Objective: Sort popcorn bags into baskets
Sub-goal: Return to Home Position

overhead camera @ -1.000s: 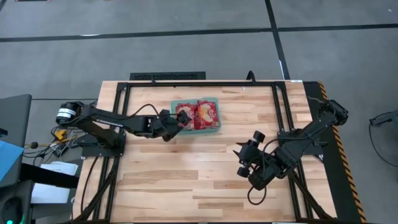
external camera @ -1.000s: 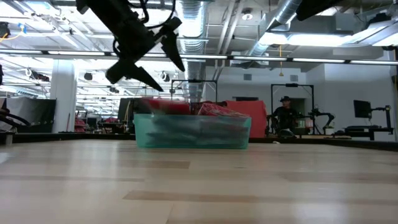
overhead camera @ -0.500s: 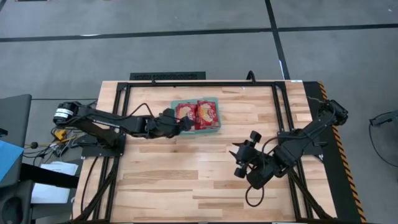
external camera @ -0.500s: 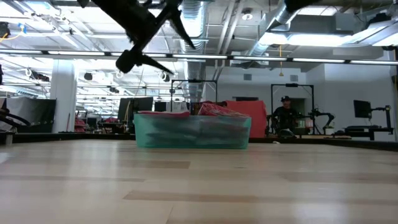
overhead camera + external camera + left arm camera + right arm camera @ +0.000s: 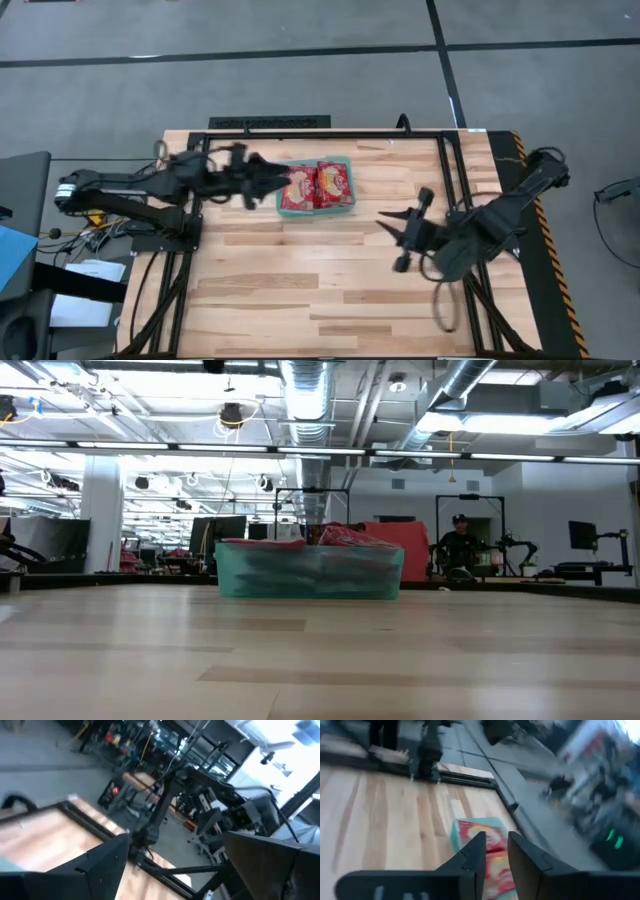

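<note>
Popcorn bags [image 5: 317,183] lie in the green tray [image 5: 281,205], which stands at the far side of the wooden table [image 5: 300,290], a little left of the middle.

On the left, the left arm reaches in from the table's left edge. The left gripper [image 5: 264,185] is just beside the tray's left end but well above it, and does not touch the tray. Its two fingers [image 5: 100,862] stand wide apart in the left wrist view and hold nothing.

In the tray, two red bags with pale middle panels lie side by side on top. How many lie under them I cannot tell. Seen from table height, one bag [image 5: 350,537] rises above the rim at the tray's right end.

On the right, the right gripper [image 5: 398,238] is over bare wood, well apart from the tray, nearer and to the right of it. In the right wrist view its fingers [image 5: 470,855] stand close, with only a narrow gap, and hold nothing.

Far behind the table a person [image 5: 460,545] is in the room.
</note>
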`<action>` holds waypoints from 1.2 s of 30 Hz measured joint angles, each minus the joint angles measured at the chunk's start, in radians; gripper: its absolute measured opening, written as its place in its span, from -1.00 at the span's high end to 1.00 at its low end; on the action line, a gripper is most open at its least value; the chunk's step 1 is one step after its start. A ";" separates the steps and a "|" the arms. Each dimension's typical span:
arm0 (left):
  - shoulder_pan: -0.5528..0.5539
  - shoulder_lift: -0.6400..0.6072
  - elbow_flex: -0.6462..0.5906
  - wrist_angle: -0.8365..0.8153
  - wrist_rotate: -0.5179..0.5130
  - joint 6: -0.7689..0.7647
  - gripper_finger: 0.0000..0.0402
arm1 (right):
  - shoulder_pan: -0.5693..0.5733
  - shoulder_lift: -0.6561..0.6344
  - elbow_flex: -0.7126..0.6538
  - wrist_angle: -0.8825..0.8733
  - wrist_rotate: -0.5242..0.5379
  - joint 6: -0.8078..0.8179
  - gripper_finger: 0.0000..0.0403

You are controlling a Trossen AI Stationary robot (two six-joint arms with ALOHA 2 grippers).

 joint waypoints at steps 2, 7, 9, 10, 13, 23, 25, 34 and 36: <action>0.000 -0.056 0.000 -0.038 -0.002 0.047 -0.57 | 0.013 -0.048 0.013 -0.020 -0.006 -0.101 0.54; -0.007 -0.129 -0.001 -0.051 0.027 0.223 -0.57 | 0.002 -0.131 0.015 -0.002 0.030 0.073 0.67; 0.005 -0.136 0.000 -0.053 0.079 0.281 -0.57 | -0.017 -0.138 0.015 -0.010 -0.027 0.095 0.69; 0.019 -0.138 -0.001 -0.055 0.109 0.288 -0.57 | -0.024 -0.144 0.014 -0.015 -0.099 0.093 0.70; 0.085 -0.138 -0.002 -0.067 0.227 0.280 -0.57 | -0.096 -0.157 0.014 -0.080 -0.202 0.175 0.72; 0.320 -0.140 -0.107 0.121 0.572 0.183 -0.57 | -0.329 -0.154 -0.045 -0.048 -0.790 -0.118 0.86; 0.358 -0.140 -0.155 0.176 0.605 0.161 -0.57 | -0.403 -0.169 -0.084 0.038 -0.854 -0.182 0.87; 0.460 -0.147 -0.401 0.442 0.618 0.058 -0.57 | -0.747 -0.467 -0.381 0.248 -1.131 -0.164 0.81; 0.460 -0.147 -0.444 0.473 0.594 0.060 -0.57 | -0.797 -0.573 -0.470 0.282 -1.131 -0.145 0.79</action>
